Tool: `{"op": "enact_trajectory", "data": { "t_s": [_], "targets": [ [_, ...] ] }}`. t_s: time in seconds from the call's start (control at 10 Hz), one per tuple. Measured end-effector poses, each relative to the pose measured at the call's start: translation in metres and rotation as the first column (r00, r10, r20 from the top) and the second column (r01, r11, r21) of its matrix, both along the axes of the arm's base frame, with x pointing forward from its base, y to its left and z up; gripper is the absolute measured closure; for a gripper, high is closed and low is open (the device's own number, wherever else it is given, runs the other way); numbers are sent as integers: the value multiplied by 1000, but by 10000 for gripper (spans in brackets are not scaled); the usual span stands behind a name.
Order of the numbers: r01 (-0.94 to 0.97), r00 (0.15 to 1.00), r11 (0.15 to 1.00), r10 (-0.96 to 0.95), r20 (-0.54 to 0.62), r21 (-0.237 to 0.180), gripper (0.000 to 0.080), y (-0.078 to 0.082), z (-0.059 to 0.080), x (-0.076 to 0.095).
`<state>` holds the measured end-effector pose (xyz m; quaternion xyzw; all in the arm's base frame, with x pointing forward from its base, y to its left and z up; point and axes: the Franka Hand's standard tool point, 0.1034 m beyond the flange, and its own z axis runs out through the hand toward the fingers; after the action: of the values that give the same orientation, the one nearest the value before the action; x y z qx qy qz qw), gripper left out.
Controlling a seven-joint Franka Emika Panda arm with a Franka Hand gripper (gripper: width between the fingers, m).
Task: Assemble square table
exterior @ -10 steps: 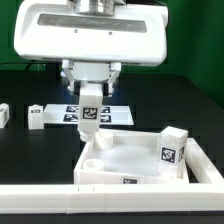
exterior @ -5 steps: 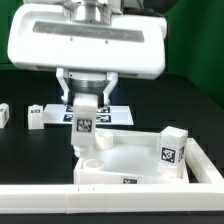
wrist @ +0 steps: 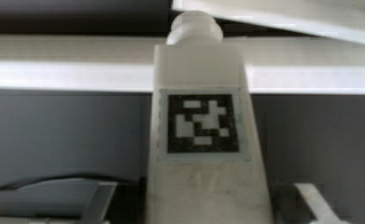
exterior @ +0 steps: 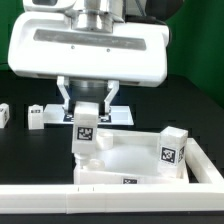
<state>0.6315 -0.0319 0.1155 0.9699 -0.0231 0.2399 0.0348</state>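
Down and toward the camera over the last second: the two-finger gripper (exterior: 87,113) has brought its short white plastic block leg with a black-and-white tag (exterior: 85,134) off the marker board (exterior: 118,115) to the edge of the white plastic square slab with raised rim (exterior: 135,160).

Jaws part-spread, pinching the leg's upper end. Wrist view agrees: the leg (wrist: 200,110) runs straight out from between the fingers (wrist: 94,200).

Leg hangs upright under the gripper, lower end at about rim height. Round corner socket (exterior: 92,163) sits just below the tip, slightly to its slab side. Cannot tell whether the tip is over the hole or over the rim.

A second leg (exterior: 172,148) stands in a corner across the slab from the gripper. Two loose legs (exterior: 36,116) (exterior: 3,113) stand at the far left, near each other.

Risk, as I judge it: the tip lands on the rim, not in the socket. Pressing on would then tilt the leg in the grip, or shove the slab toward the long white bar fence (exterior: 110,200). A tilted leg would likely jam.
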Motion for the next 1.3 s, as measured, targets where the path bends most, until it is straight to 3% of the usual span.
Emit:
{"op": "enact_trajectory", "data": {
  "t_s": [0.2,0.6,0.9,1.3],
  "targets": [
    [-4,1000,1000,4,-11,6,512,13,-7,-7],
    [-2,1000,1000,2,-12,6,512,11,-8,-7],
    [6,1000,1000,-6,-3,4,512,16,-15,-26],
    [4,1000,1000,-4,-2,-4,512,16,-22,-26]
  ]
}}
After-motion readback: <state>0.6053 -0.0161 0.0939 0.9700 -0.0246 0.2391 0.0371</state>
